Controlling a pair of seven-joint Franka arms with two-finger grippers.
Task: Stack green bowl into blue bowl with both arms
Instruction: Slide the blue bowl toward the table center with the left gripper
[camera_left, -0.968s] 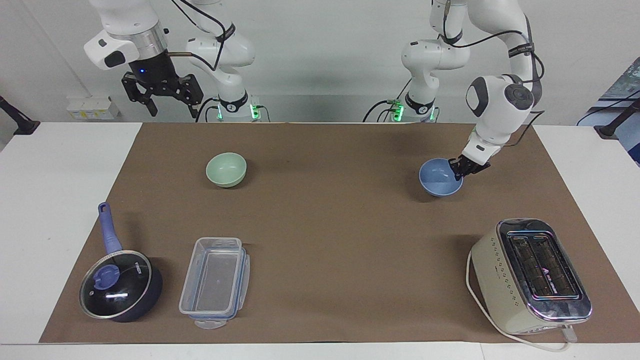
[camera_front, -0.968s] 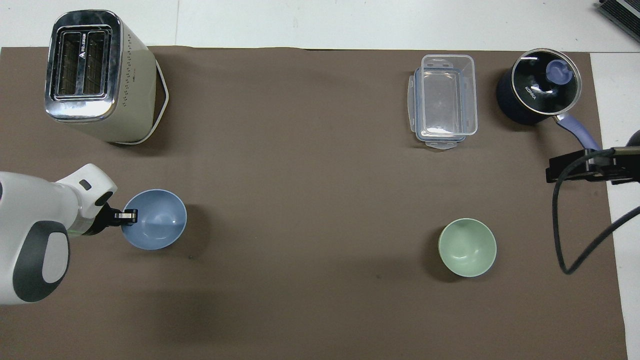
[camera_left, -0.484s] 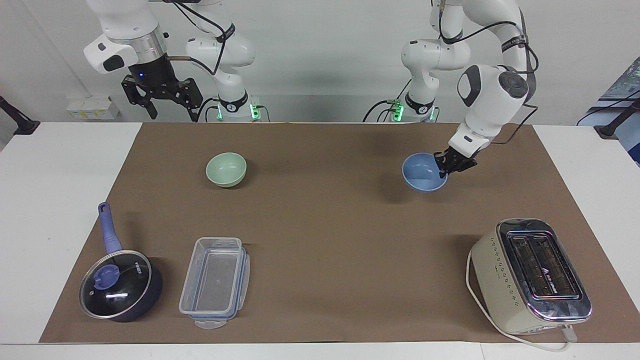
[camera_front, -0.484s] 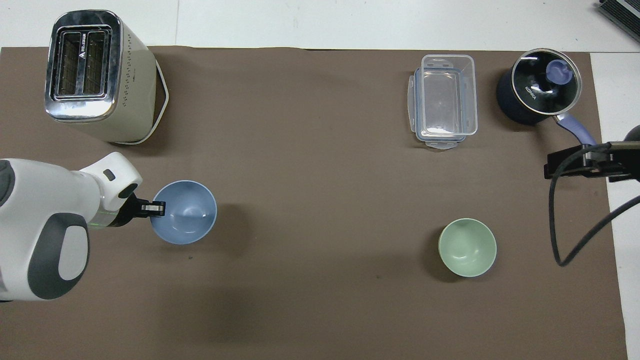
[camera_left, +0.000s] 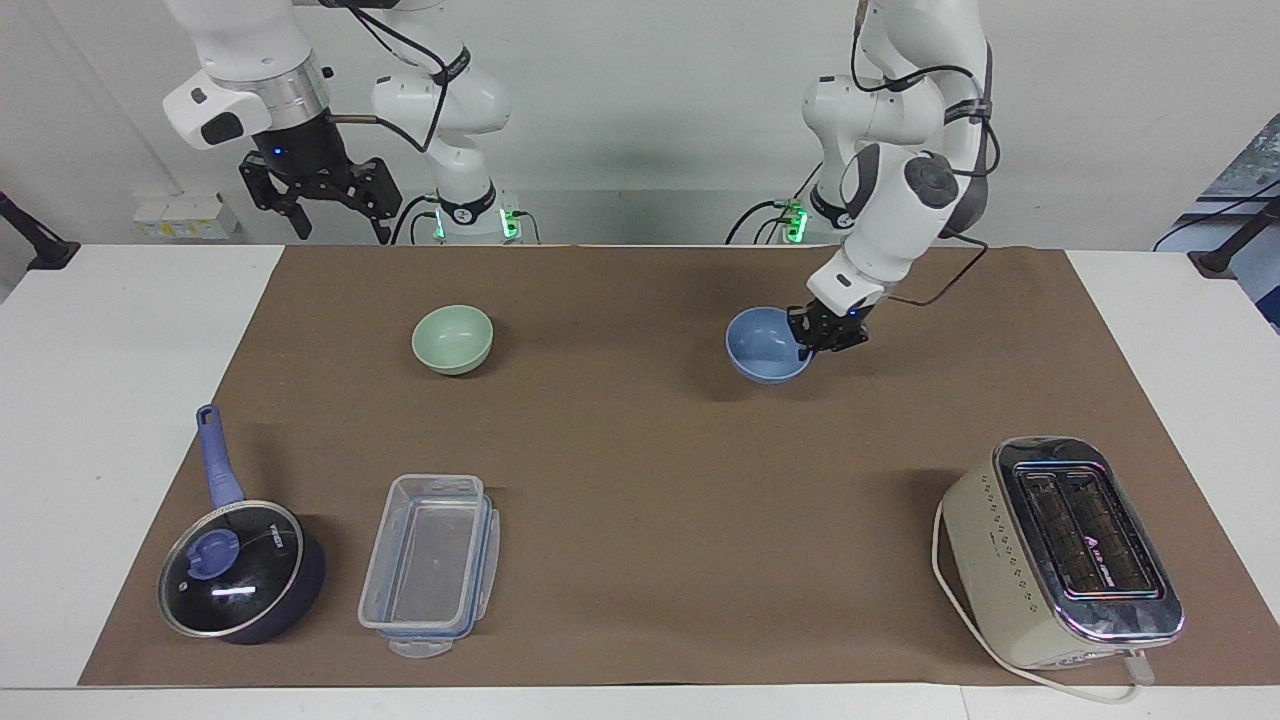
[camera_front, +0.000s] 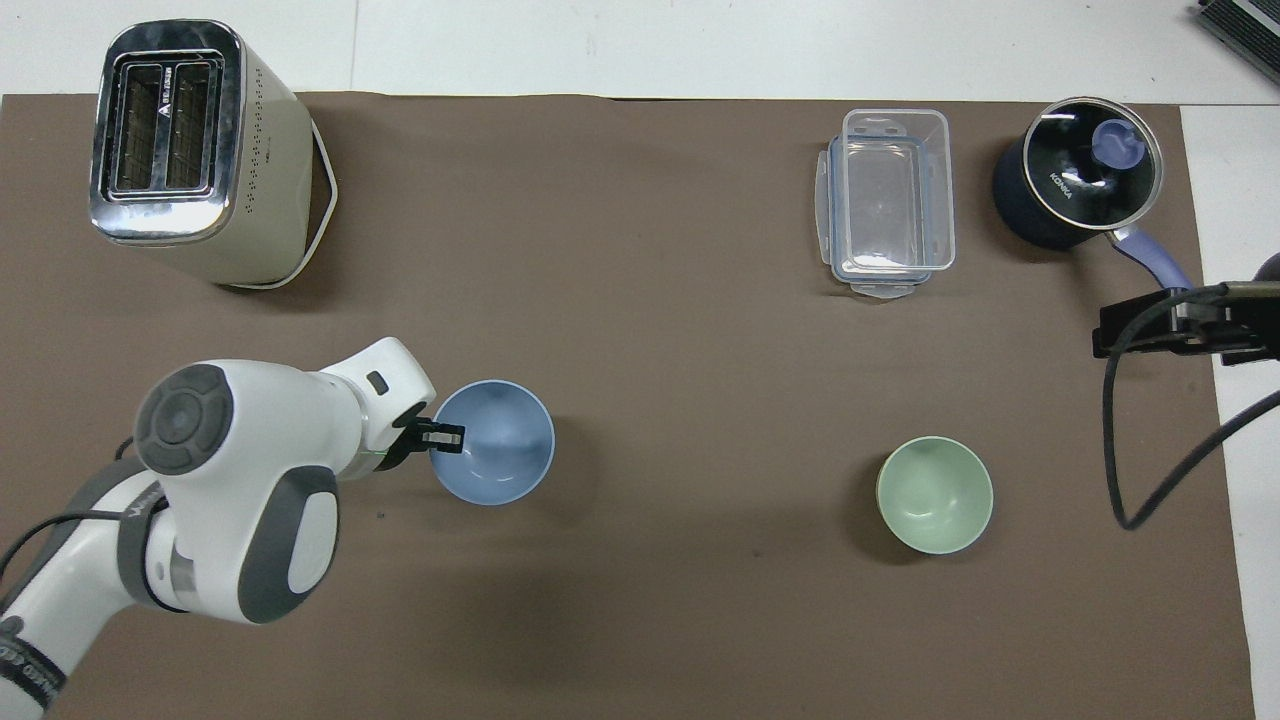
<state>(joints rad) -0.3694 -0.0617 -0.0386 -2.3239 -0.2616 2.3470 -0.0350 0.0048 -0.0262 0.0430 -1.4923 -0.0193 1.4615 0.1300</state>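
Green bowl sits on the brown mat toward the right arm's end, well apart from the blue bowl, which is near mid-table. Left gripper is clamped on the blue bowl's rim. Right gripper hangs high w/ fingers spread, waiting, near the mat's corner. Saucepan, clear container & toaster lie farther out.
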